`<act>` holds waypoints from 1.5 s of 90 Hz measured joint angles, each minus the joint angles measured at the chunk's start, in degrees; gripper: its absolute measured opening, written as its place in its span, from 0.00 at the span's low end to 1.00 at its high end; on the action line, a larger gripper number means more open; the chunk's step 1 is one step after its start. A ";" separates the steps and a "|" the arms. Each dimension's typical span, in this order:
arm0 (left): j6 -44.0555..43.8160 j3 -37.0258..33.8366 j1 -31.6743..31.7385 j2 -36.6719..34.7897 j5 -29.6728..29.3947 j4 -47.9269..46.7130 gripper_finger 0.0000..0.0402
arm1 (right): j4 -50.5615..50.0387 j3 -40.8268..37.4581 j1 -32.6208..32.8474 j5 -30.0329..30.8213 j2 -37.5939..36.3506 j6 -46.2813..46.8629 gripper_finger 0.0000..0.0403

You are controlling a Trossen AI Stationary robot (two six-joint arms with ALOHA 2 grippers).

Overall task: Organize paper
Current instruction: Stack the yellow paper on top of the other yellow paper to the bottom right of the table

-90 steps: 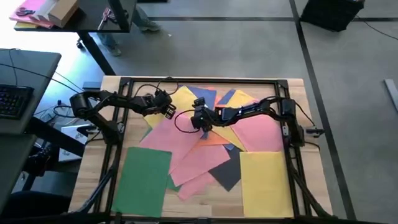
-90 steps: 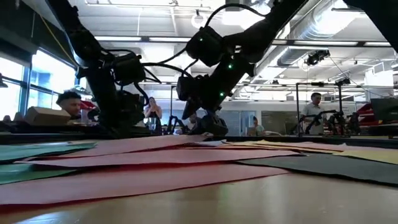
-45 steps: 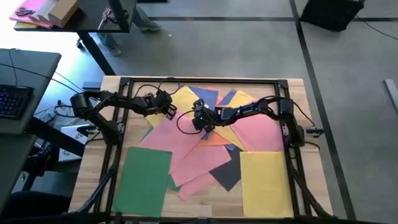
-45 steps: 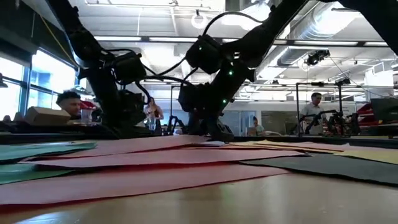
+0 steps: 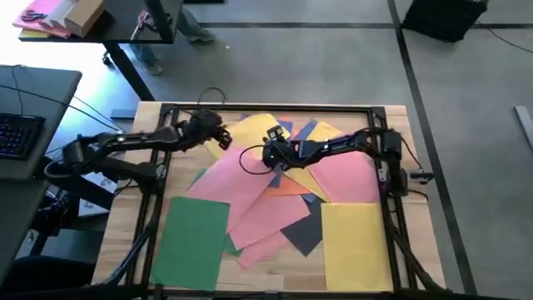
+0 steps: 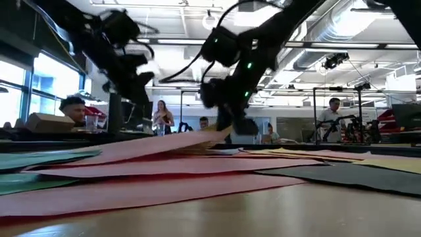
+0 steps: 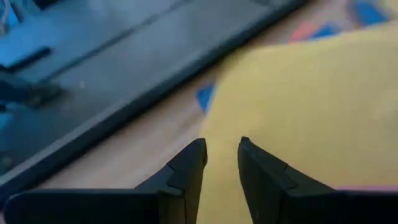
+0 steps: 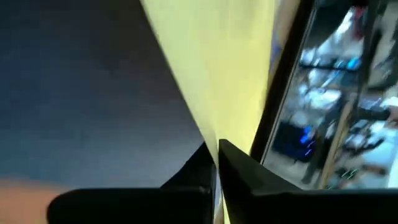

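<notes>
Coloured paper sheets lie overlapping on the wooden table (image 5: 275, 271): a yellow sheet (image 5: 250, 136) at the far middle, pink sheets (image 5: 266, 212), a green one (image 5: 196, 242), a dark grey one (image 5: 301, 232) and another yellow one (image 5: 354, 242). My right gripper (image 5: 268, 156) is shut on the far yellow sheet's edge. In the low view a pink sheet (image 6: 158, 146) slopes up toward that gripper (image 6: 230, 131). My left gripper (image 7: 221, 146) hangs raised over the yellow sheet's far left corner, its fingers a little apart with nothing between them. My right gripper pinches the yellow sheet's edge (image 8: 208, 134) between its two shut fingers. That edge is raised off the pile, and the rest of the sheet lies on the other paper.
A black frame (image 5: 266, 107) runs round the table's edges. Blue (image 5: 312, 129) and orange (image 5: 287, 187) sheets peek out of the pile. A desk with a keyboard (image 5: 17, 133) stands to the left. People and other rigs show in the room beyond (image 6: 332, 118).
My right gripper has taken hold of the sheet's edge and raised it, so that the paper now slopes up from the pile. My left gripper has risen and drawn back toward the table's far left corner, clear of the paper.
</notes>
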 joint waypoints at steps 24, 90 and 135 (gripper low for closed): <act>-0.92 -0.04 -4.98 -11.23 -0.07 -6.61 0.21 | -38.70 10.73 0.12 -7.12 -7.05 33.47 0.00; -10.39 -0.04 -24.35 -6.67 -7.75 -6.09 0.21 | -69.36 4.42 18.11 -52.36 -11.42 98.22 0.00; -8.63 -0.02 -26.46 -2.78 -5.60 -1.24 0.21 | -4.49 -17.19 39.05 -76.28 -11.48 150.37 0.00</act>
